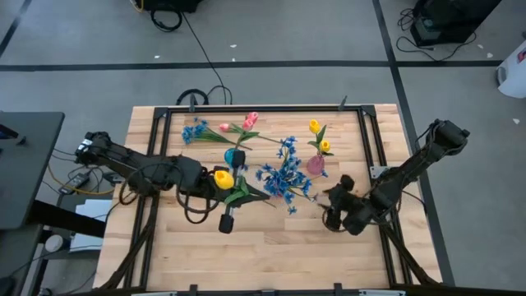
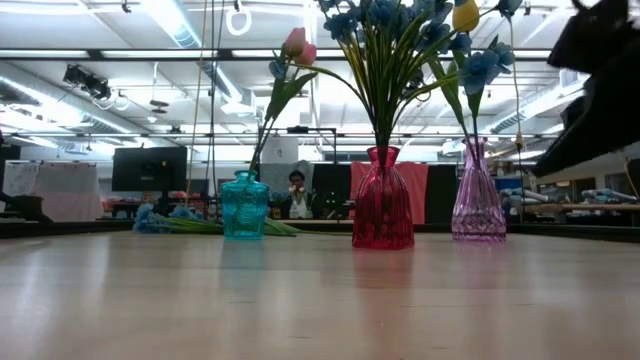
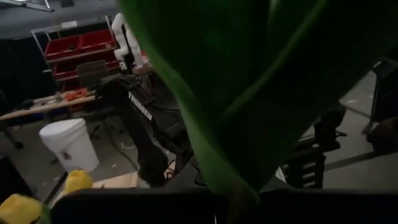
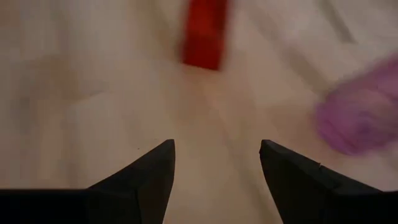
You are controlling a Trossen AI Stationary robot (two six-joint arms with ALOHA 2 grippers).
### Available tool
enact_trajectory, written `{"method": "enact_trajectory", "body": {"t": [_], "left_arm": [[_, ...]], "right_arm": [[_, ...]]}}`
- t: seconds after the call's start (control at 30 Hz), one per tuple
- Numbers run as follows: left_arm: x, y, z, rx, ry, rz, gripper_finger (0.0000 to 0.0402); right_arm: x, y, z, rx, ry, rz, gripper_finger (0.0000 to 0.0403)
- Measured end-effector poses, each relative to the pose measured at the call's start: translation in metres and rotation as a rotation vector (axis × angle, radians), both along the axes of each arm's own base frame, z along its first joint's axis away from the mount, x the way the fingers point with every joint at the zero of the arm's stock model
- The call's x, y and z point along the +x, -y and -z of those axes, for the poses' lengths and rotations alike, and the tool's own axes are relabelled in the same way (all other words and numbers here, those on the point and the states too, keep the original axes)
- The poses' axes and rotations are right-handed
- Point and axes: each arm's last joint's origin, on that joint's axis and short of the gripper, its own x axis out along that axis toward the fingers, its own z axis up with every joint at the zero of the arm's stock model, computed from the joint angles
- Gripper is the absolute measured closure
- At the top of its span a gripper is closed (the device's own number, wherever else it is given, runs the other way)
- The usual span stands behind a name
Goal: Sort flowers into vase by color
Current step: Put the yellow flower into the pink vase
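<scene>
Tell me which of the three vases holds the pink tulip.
The teal vase, leftmost in the low view. Its pink tulip leans right; the red vase holds blue sprays and the pale pink vase a yellow tulip.

A pale, light-grained wooden bench carries a teal vase, a red vase of blue blossoms on green stems, and a pink vase. Pink tulips and yellow tulips show too.
</scene>
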Motion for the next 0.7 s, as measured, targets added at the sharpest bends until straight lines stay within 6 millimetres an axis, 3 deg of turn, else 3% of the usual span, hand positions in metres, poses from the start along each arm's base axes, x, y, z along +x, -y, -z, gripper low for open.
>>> {"method": "enact_trajectory", "body": {"t": [0.37, 0.7], "left_arm": [[-0.019, 0.017, -0.006, 0.028, -0.005, 0.066, 0.0391], [-0.059, 0.012, -0.030, 0.043, 0.054, 0.078, 0.0391]], "right_arm": [[-0.005, 0.042, 0.015, -0.328, 0.115, 0.300, 0.0160], [0.000, 0.057, 0.014, -0.395, 0.088, 0.365, 0.0165]]}}
